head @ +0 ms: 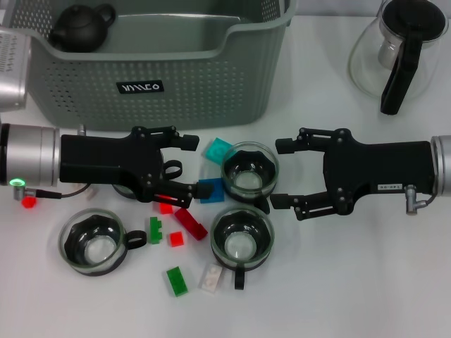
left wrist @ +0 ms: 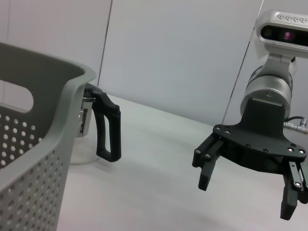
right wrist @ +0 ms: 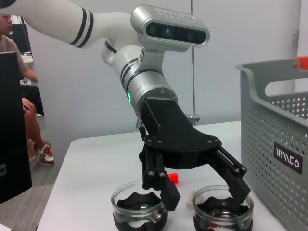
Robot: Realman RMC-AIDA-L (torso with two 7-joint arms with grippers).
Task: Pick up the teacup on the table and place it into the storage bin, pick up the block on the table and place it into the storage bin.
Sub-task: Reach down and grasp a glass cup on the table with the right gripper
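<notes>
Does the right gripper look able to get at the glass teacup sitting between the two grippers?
Probably yes. The right gripper is open and faces the glass teacup with bare table between them; the left gripper waits on the cup's far side.

A matt grey-green plastic storage bin (head: 176,77) with perforated walls is sitting on a smooth white table (head: 352,282). Clear, glossy glass teacups (head: 250,169) with black handles are catching the light. Small blocks (head: 190,224) are looking like shiny coloured plastic. Both grippers, left (head: 184,165) and right (head: 283,172), are showing matt black fingers on brushed silver metal wrists.
</notes>
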